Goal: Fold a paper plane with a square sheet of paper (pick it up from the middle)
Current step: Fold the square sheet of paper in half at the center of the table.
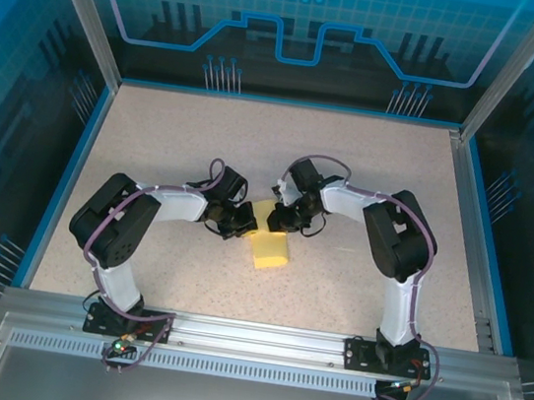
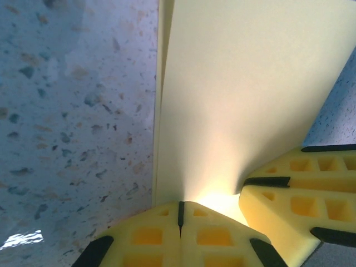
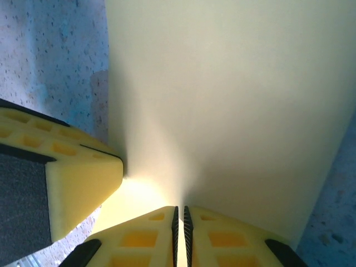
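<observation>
Two grippers meet just below the middle of the top view, tips close together on a folded yellow paper (image 1: 271,250) that lies on the speckled table (image 1: 176,138). Left gripper (image 1: 244,225) comes in from the left, right gripper (image 1: 279,217) from the right. Left wrist view: left jaws pressed together at bottom centre, pinching the paper's edge (image 2: 239,94); right gripper's fingers (image 2: 289,194) sit at lower right. Right wrist view: right jaws open by a thin slit, not clamping the paper (image 3: 222,100), which fills the upper frame.
</observation>
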